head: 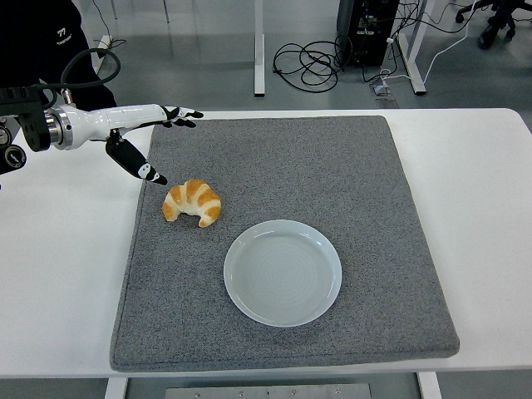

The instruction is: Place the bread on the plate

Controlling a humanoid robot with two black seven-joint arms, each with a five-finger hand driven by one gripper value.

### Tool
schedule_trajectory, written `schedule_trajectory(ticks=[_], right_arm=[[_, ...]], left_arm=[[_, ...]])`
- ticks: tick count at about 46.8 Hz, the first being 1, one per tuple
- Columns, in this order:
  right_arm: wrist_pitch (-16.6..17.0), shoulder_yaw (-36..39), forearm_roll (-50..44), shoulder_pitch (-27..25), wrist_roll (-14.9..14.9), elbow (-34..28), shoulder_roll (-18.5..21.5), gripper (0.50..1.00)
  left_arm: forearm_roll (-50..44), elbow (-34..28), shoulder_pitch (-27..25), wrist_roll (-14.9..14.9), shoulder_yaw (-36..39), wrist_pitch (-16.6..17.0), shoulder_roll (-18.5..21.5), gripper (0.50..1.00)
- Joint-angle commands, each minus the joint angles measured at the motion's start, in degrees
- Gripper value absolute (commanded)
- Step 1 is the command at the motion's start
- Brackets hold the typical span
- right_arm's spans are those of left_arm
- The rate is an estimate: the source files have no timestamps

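My left hand [145, 137] hangs over the far-left corner of the grey mat [399, 208], fingers stretched flat and spread, thumb pointing down toward the bread [193, 202] but not touching it — holding nothing. The bread, a croissant, lies on the mat near its left edge, just beside the plate [283, 272], which sits empty toward the mat's near edge. I judge this the reach before the grasp — next I need to lower over the croissant and close gently around its curved body before carrying it right to the plate.
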Motion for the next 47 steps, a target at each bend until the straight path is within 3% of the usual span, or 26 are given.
schedule_trajectory(ticks=[1, 15, 35, 47], right_arm=[[0.0, 0.0, 0.0, 0.1, 0.0, 0.0, 0.0, 1.000], [0.0, -0.1, 0.0, 0.0, 0.0, 0.0, 0.0, 1.000], [0.0, -0.1, 0.0, -0.1, 0.0, -0.1, 0.0, 1.000], [0.0, -0.1, 0.0, -0.1, 0.0, -0.1, 0.0, 1.000]], left_arm=[[0.2, 0.0, 1.7, -0.1, -0.1, 1.7, -0.3, 0.939], [0.2, 0.1, 8.2, -0.6, -0.5, 8.2, -2.9, 0.939], [4.1, 3.2, 13.5, -1.1, -0.8, 15.8, -7.3, 0.937], [3.4, 9.2, 15.8, -4.8, -1.0, 17.9, -11.0, 0.937]])
